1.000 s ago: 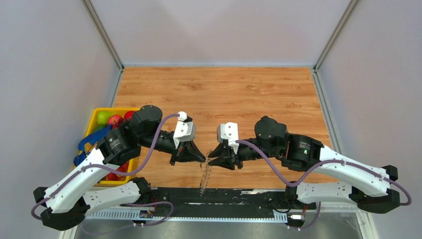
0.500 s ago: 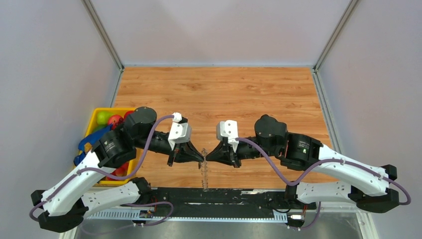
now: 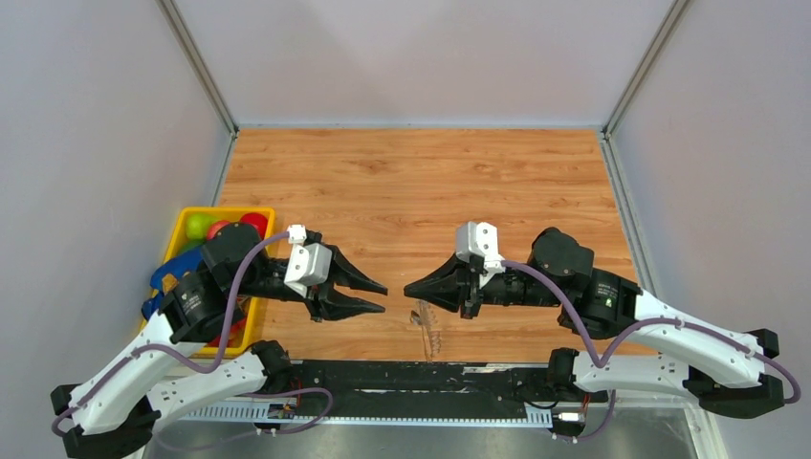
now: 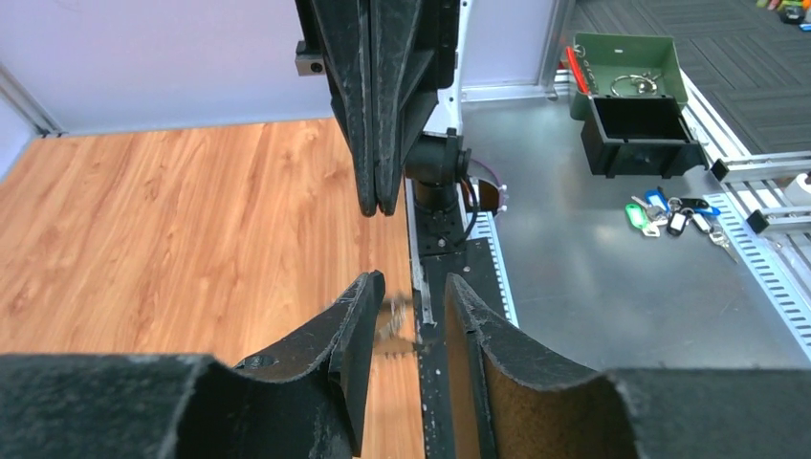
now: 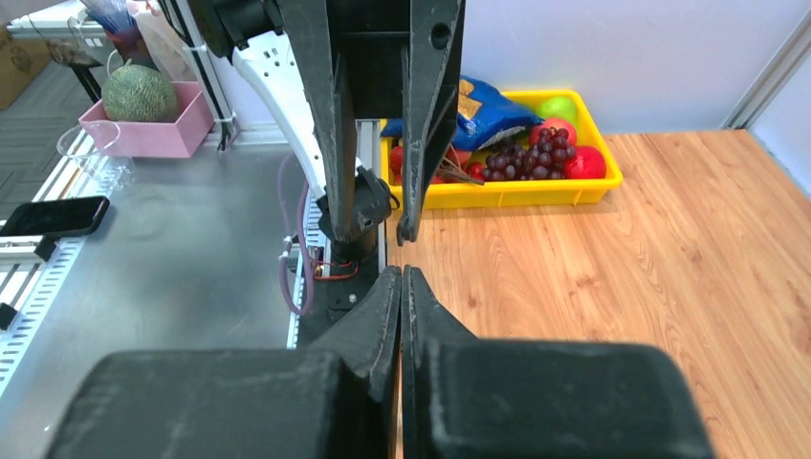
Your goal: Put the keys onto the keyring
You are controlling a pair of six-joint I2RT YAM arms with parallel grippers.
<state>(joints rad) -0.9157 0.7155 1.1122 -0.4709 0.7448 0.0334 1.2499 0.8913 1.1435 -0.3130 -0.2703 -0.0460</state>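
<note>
The keyring [image 3: 427,330] is a blurred, thin grey hoop hanging from my right gripper's fingertips. The keys show only as a smeared silvery fringe on it. In the left wrist view the keyring [image 4: 397,320] hangs blurred between and beyond my fingers. My left gripper [image 3: 382,297] is open and holds nothing. My right gripper [image 3: 409,289] faces it, a short gap away, shut on the keyring. In the right wrist view the right gripper [image 5: 402,277] points at the open left gripper [image 5: 373,225].
A yellow bin [image 3: 182,234] of fruit with a blue bag stands at the table's left edge, behind the left arm. A black rail [image 3: 430,373] runs along the front edge. Off the table lie a green box [image 4: 626,67] and a phone [image 5: 53,215].
The left gripper has opened and risen a little. The right arm has risen a little, shutting. The keyring has shifted right below them and is now blurred.
</note>
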